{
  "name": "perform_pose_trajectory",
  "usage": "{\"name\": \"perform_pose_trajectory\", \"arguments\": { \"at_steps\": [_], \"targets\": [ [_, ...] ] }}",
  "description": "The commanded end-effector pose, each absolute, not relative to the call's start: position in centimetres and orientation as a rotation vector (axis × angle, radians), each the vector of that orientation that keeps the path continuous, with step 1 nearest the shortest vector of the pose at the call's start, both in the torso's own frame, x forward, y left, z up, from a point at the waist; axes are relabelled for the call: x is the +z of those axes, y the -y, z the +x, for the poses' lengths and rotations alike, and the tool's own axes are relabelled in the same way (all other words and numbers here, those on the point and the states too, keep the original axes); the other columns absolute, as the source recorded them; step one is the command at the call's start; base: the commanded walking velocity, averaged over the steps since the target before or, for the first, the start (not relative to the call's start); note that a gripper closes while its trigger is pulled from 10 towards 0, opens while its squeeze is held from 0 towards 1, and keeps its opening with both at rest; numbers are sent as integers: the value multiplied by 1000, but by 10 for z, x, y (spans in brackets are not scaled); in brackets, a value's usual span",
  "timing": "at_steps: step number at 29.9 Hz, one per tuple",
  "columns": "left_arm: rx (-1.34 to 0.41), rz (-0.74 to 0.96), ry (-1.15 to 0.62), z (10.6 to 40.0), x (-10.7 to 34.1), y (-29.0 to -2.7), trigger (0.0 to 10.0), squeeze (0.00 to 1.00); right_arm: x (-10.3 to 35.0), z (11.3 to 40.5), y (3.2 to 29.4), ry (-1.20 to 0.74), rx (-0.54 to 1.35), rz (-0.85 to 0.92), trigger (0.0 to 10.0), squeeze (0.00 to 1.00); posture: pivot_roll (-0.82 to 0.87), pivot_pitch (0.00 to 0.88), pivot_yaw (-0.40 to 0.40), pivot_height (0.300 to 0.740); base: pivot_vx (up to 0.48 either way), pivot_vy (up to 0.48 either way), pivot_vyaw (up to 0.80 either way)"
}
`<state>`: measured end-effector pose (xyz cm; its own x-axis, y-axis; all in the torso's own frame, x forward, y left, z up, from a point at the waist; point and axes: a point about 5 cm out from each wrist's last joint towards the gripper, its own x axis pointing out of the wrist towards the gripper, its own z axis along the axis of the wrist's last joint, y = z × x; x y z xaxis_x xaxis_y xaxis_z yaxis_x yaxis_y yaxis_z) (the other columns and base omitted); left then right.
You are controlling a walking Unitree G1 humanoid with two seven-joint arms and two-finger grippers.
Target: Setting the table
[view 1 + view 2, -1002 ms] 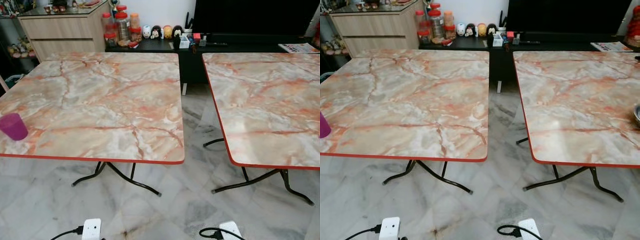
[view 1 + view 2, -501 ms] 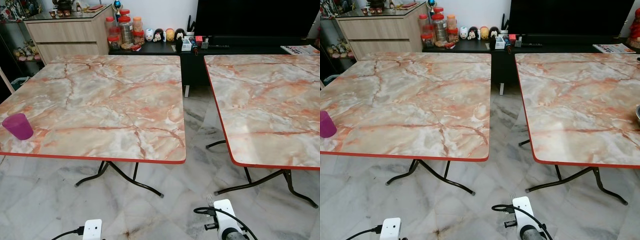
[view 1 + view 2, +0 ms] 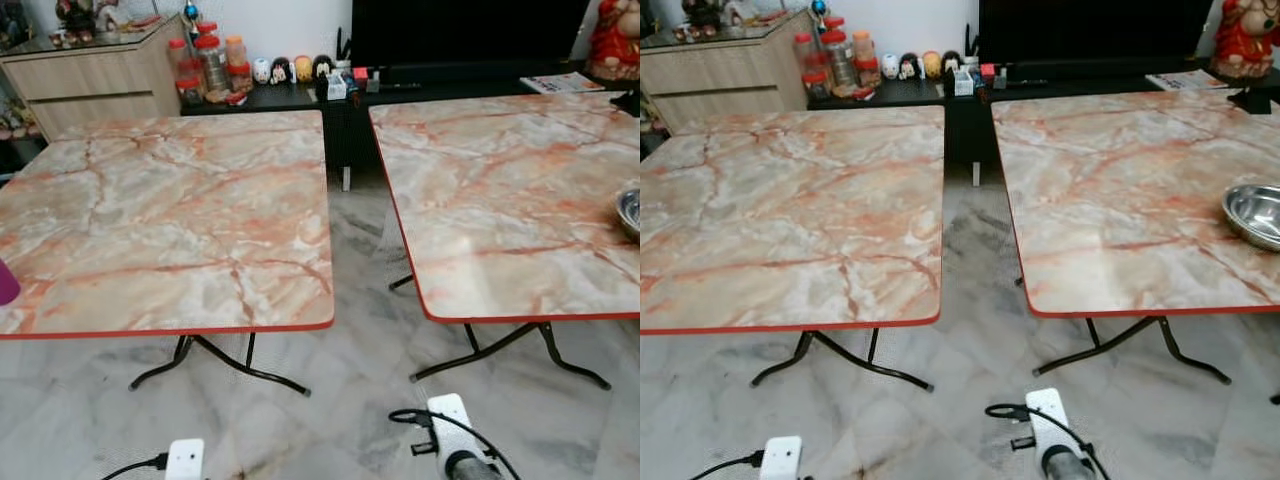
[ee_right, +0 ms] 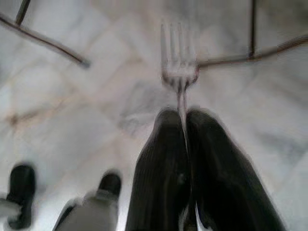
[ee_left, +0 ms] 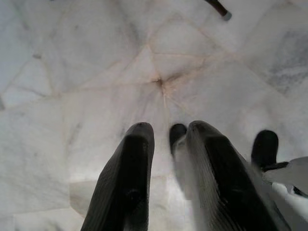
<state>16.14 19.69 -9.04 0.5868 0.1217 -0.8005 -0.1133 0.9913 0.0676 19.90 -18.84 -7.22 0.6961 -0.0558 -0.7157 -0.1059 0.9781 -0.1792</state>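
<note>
My right gripper [image 4: 180, 114] hangs low over the marble floor, shut on the handle of a metal fork [image 4: 179, 62] whose tines point away from me. My left gripper [image 5: 166, 131] also hangs over the floor, its fingers a little apart with nothing between them. Ahead stand two marble-patterned tables with red edges, the left table [image 3: 200, 230] and the right table [image 3: 1110, 200]. A steel bowl [image 3: 1254, 212] rests near the right table's right side. A purple cup [image 3: 5, 282] peeks in at the left table's left edge.
A gap of floor [image 3: 975, 260] runs between the tables, which stand on black folding legs [image 3: 840, 360]. Behind them are a wooden cabinet [image 3: 90, 80], jars and figurines [image 3: 215, 65] on a dark TV bench, and a magazine [image 3: 1180, 80].
The camera has swung to the right: the bowl has come into view and the purple cup has slid to the picture's left edge. My right wrist rose into view.
</note>
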Motion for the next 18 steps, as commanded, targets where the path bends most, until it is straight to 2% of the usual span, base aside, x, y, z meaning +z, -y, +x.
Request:
{"name": "perform_pose_trajectory", "arguments": {
  "at_steps": [1, 4, 9, 18],
  "targets": [
    [143, 24, -958, 158, -92, -201, 10000, 0, -73, 200, 180, -799, 43, -197, 10000, 0, -44, 0, 45, 732, 0, -352, 0],
    [138, 25, -955, 159, -91, -200, 10000, 0, -74, 198, 181, -811, 23, -186, 10000, 0, -45, 0, 45, 732, 0, -350, 0],
    [138, 19, -956, 159, -92, -200, 10000, 0, -75, 195, 183, -829, 1, -156, 10000, 0, -44, 0, 46, 732, 0, -350, -673],
    [145, 10, -966, 153, -93, -201, 10000, 0, -76, 195, 182, -836, -2, -136, 10000, 0, -41, 0, 48, 732, 0, -347, 0]
  ]
}}
